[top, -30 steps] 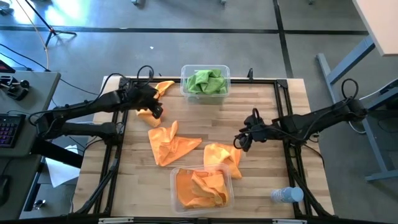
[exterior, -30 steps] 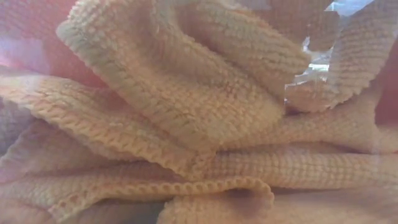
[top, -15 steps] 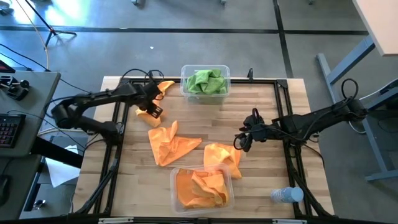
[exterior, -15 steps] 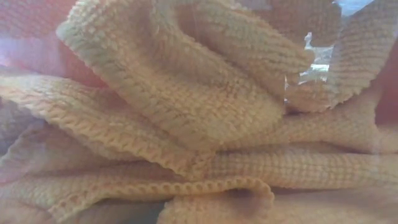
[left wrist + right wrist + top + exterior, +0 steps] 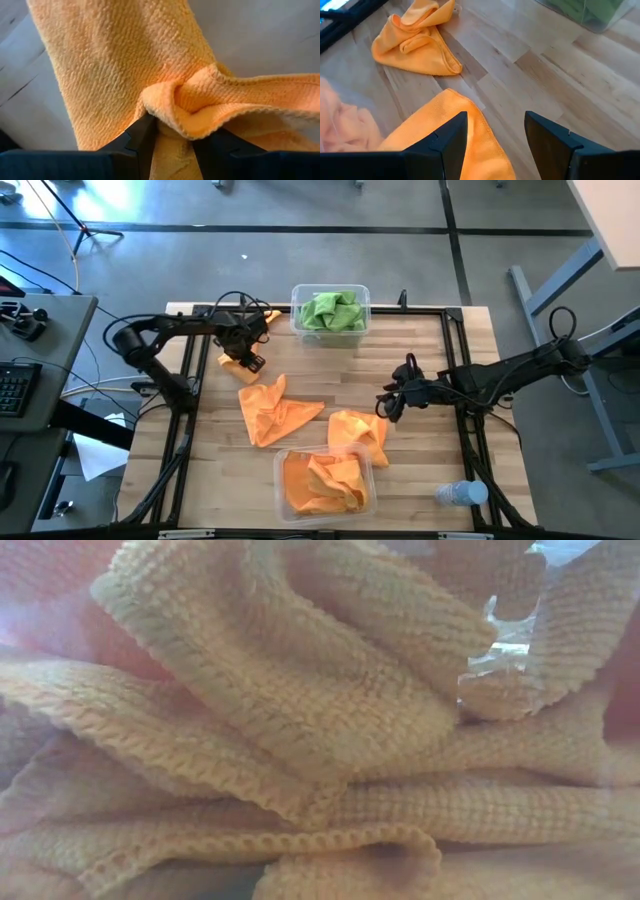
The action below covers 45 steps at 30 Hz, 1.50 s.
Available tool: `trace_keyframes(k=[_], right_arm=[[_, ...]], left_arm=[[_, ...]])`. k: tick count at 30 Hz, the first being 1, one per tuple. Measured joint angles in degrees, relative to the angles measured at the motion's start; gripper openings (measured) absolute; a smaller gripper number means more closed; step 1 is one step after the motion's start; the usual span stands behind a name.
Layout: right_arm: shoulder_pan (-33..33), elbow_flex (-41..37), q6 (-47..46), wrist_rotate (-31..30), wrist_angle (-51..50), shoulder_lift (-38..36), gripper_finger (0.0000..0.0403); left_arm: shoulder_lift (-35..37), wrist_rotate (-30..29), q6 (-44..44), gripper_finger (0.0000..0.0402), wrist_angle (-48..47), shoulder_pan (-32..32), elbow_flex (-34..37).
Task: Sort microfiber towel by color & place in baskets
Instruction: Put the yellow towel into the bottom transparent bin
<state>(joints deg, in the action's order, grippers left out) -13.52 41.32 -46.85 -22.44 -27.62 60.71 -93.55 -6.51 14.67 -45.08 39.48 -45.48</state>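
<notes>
Wooden table (image 5: 420, 460), grey floor (image 5: 500, 240) around. Left jaws (image 5: 172, 135) parted around orange towel (image 5: 125, 65); right jaws (image 5: 495, 130) parted, empty.

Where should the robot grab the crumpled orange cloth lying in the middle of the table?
Probably the raised, pointed fold of the crumpled orange microfiber cloth near its far end, coming straight down from above. That peak stands up off the wooden table, so a tool could pinch it; the flat parts offer nothing.

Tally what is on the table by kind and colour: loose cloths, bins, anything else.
Loose orange microfiber towels: 3, one between the left gripper's open fingers, one at table centre, one by the right gripper.
Clear plastic bins: 2, one holding green cloth, one holding orange cloth.
Small clear plastic bottle: 1.
Total: 6.
</notes>
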Motion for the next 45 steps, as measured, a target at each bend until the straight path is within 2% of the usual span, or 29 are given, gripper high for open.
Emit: trace_keyframes(k=[5, 11, 14, 21, 26, 30, 35, 40, 45], right_arm=[[0.02, 0.00, -2.67, -1.77, 0.01, 0.00, 0.0192], [0.02, 0.00, -1.07, -4.30, -0.35, 0.00, 0.0192], [0.00, 0.00, 1.64, -3.24, -0.87, 0.04, 0.0192], [0.02, 0.00, 1.90, -2.80, -2.14, 0.04, 0.0192], [0.00, 0.00, 1.86, -2.86, -4.81, 0.04, 0.0192], [0.00, 0.02, 1.84, -2.86, -6.83, 0.04, 0.0192], [-0.04, 0.04, 0.69, -2.92, -9.78, 0.04, 0.0192], [-1.80, 0.04, 1.71, -3.05, -14.97, 0.04, 0.0192], [-7.05, 0.04, 5.68, -6.41, -15.20, -0.04, 0.0192]], left_arm=[[-0.95, 0.23, -0.90, 0.0095, 0.28, -0.05, -0.13], [-0.52, 0.66, -0.24, 0.0015, -0.05, -0.06, -0.02], [0.68, 0.69, -1.02, 0.0011, -0.19, -0.06, 0.28], [11.59, 1.84, 0.09, 0.0002, -2.45, -1.08, -1.56], [21.78, 1.74, 1.32, 0.0001, -9.89, -4.62, -5.04], [29.09, 0.90, 5.30, 0.0001, -15.15, -10.77, -9.10], [33.43, -2.98, 16.63, 0.0000, -20.69, -23.68, -16.98], [32.36, -9.33, 29.48, 0.0000, -21.24, -39.73, -24.82], [26.23, -15.63, 36.95, 0.0000, -21.32, -52.25, -31.50]])
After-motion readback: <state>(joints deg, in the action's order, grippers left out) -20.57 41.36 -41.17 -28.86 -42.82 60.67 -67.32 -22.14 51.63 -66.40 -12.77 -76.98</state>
